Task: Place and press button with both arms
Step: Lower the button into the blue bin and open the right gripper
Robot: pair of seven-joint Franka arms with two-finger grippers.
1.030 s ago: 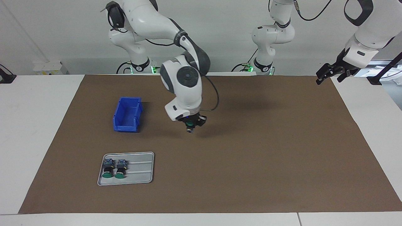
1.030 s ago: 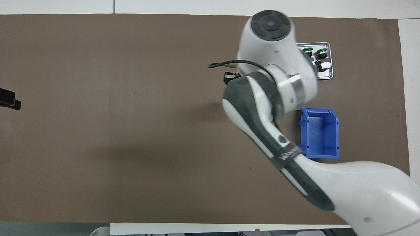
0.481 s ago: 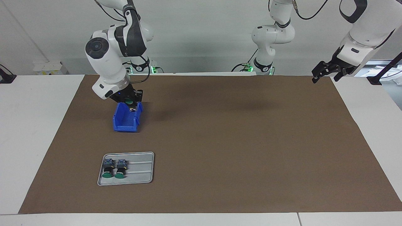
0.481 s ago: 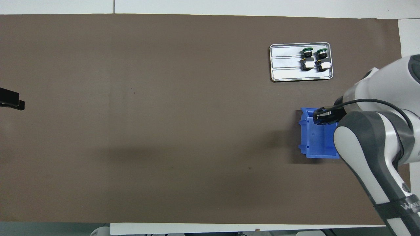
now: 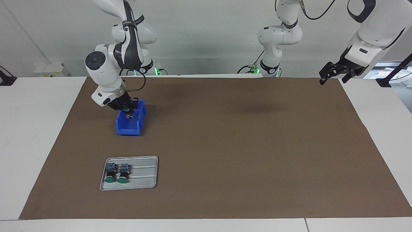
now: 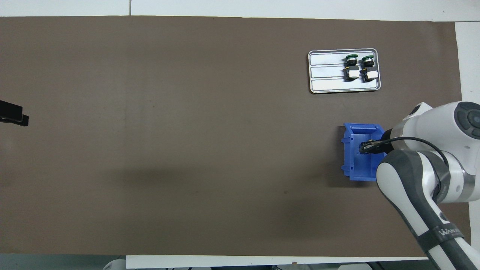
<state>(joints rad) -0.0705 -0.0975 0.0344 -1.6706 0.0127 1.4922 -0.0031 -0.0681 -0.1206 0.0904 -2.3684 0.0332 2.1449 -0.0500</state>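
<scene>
My right gripper [image 5: 128, 113] is shut on a green-capped button [image 5: 128, 110] and holds it inside the open top of the blue bin [image 5: 130, 125]. In the overhead view the right gripper [image 6: 369, 147] sits over the bin [image 6: 356, 165], and the button is hidden by the fingers. Two more buttons [image 5: 111, 172] [image 5: 123, 172] lie side by side on the grey tray [image 5: 145, 175]. They also show in the overhead view [image 6: 351, 67] [image 6: 367, 67]. My left gripper [image 5: 333, 75] is open and empty, and it waits raised over the mat's corner at the left arm's end.
The grey tray [image 6: 326, 71] lies farther from the robots than the bin, at the right arm's end. A brown mat [image 5: 244, 145] covers most of the white table. Only the left gripper's tip [image 6: 11, 114] shows in the overhead view.
My right arm has swung from over the middle of the mat to the blue bin with the button, then lowered it into the bin. The left gripper rose slightly.
</scene>
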